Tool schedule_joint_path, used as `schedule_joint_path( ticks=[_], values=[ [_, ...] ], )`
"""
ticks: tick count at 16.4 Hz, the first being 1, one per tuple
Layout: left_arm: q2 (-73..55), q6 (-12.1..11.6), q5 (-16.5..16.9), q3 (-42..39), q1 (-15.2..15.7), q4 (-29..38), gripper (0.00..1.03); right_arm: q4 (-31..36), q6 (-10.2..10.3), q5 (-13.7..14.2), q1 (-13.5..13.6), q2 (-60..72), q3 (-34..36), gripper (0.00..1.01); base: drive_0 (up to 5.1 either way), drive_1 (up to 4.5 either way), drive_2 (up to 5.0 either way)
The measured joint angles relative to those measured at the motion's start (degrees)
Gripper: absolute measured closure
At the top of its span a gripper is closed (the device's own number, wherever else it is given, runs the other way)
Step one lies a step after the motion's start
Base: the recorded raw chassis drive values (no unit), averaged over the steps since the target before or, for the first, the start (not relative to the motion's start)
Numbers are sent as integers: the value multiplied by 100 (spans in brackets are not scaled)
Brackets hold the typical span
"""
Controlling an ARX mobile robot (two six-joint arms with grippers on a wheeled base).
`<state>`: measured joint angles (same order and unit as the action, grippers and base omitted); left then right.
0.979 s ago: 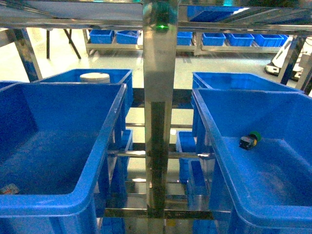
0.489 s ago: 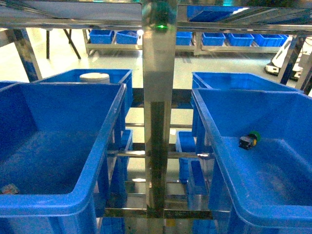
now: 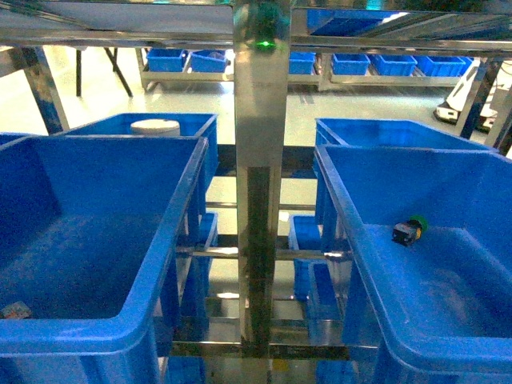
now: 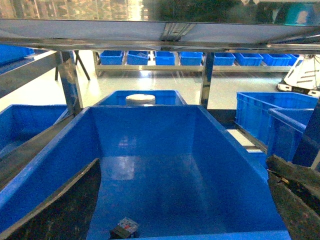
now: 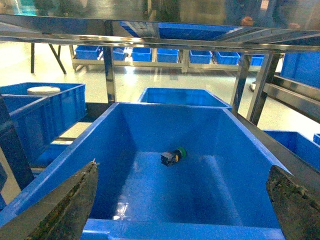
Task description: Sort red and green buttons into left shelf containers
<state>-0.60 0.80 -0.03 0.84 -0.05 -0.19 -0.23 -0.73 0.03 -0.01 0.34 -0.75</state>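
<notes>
Two deep blue bins sit side by side on a metal shelf. In the right bin (image 3: 480, 168) a green-capped button (image 3: 410, 230) lies on its side on the floor, also seen in the right wrist view (image 5: 173, 156). In the left bin (image 3: 104, 144) a small dark button (image 4: 125, 228) lies at the near wall; it shows a pale face with a trace of red, small in the head view (image 3: 14, 310). My left gripper (image 4: 184, 160) hangs open in front of the left bin. My right gripper (image 5: 183, 166) hangs open in front of the right bin. Neither holds anything.
A steel upright post (image 3: 262, 200) stands between the two bins, with a shelf deck (image 3: 120, 20) just above. Behind are more blue bins; one holds a white round lid (image 3: 155, 126). Lower bins (image 3: 308, 264) show through the gap.
</notes>
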Motion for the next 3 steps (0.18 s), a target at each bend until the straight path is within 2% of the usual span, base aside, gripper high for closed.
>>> schedule_joint_path(
  ticks=[3],
  values=[
    [0, 2, 0, 0, 0, 0, 5, 0, 0, 0, 0, 0, -2, 3, 0, 0, 0]
  ],
)
